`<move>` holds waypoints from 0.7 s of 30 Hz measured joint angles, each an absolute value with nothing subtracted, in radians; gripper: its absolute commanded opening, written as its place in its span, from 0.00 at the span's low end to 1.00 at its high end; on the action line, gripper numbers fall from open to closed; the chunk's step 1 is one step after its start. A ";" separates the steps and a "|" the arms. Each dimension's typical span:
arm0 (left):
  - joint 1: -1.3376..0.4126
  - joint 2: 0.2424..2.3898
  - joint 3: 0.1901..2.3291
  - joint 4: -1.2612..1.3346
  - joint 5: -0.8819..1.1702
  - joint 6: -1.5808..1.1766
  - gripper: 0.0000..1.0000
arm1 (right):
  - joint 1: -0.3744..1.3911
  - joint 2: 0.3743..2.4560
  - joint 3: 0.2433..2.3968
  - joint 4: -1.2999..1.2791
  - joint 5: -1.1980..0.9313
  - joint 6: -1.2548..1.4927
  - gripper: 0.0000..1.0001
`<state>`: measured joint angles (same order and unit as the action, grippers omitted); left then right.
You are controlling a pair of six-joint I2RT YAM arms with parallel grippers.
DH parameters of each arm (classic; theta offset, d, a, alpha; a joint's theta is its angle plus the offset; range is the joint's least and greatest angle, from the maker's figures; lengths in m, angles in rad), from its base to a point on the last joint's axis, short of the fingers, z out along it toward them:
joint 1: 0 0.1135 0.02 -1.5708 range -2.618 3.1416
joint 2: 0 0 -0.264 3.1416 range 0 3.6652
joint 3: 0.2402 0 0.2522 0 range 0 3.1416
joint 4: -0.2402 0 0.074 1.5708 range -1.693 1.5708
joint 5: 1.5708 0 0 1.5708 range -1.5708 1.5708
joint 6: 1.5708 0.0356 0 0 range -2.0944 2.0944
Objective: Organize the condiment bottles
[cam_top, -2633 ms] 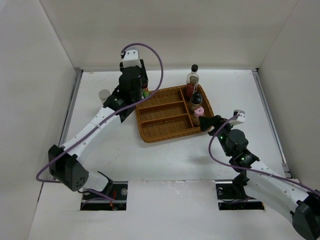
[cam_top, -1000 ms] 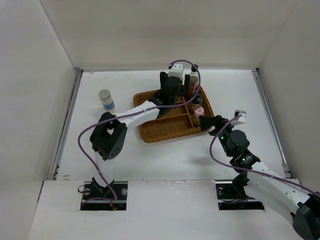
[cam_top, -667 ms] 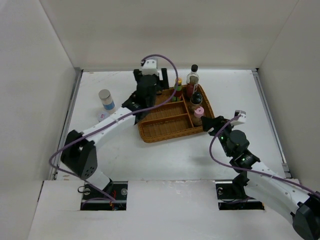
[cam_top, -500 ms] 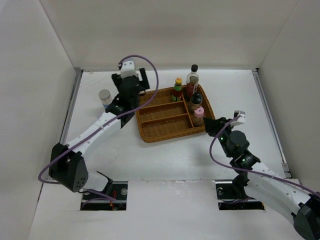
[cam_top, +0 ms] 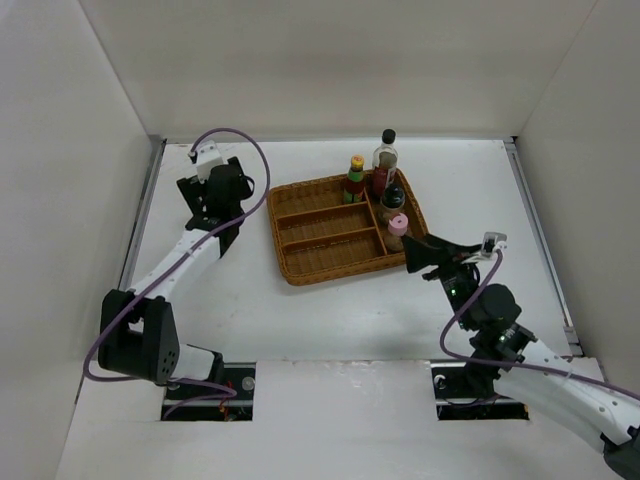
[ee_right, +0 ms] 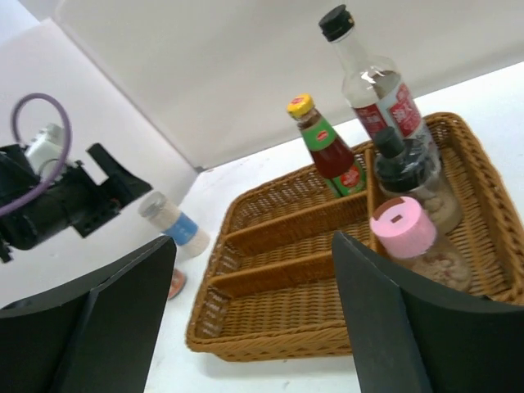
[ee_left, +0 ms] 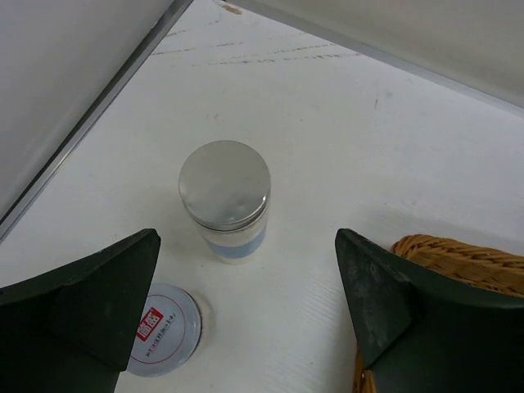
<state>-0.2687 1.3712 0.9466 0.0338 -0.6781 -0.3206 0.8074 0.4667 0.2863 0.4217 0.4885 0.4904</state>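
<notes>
While both jaws stand spread and empty, we see the silver-lidded jar (ee_left: 224, 199) and red-labelled jar (ee_left: 165, 326) on open worktop (cam_top: 330, 310) between the left wall (cam_top: 70, 200) and the wicker tray (cam_top: 320, 228), whose right end holds four bottles (cam_top: 392, 197).

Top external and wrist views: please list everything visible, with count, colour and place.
Wicker divided tray: one, brown, table centre.
Tall black-capped bottle: one, clear, tray's right compartment, far end.
Black-capped shaker: one, brown, same compartment, middle.
Pink-capped shaker: one, same compartment, near end.
Red-yellow-capped bottle: one, green, farthest long compartment.
Silver-lidded jar: one, blue label, table left of tray.
Short red-labelled jar: one, beside that jar.
Table: one, white.
Left gripper: black, open, over silver-lidded jar.
Right gripper: black, open, by tray's near right corner.
</notes>
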 measured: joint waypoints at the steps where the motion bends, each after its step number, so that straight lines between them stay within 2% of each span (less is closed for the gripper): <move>1: -0.261 1.373 0.947 0.033 -0.678 -0.323 0.90 | 0.807 0.474 0.287 0.423 0.492 0.487 0.87; 12: -0.184 1.499 0.978 0.026 -0.628 -0.358 0.87 | 0.807 0.544 0.287 0.420 0.502 0.472 0.91; 17: -0.170 1.547 1.016 0.015 -0.619 -0.370 0.75 | 0.807 0.559 0.287 0.420 0.502 0.470 0.92; 21: -0.159 1.584 1.053 0.018 -0.625 -0.373 0.72 | 0.807 0.562 0.287 0.420 0.502 0.470 0.92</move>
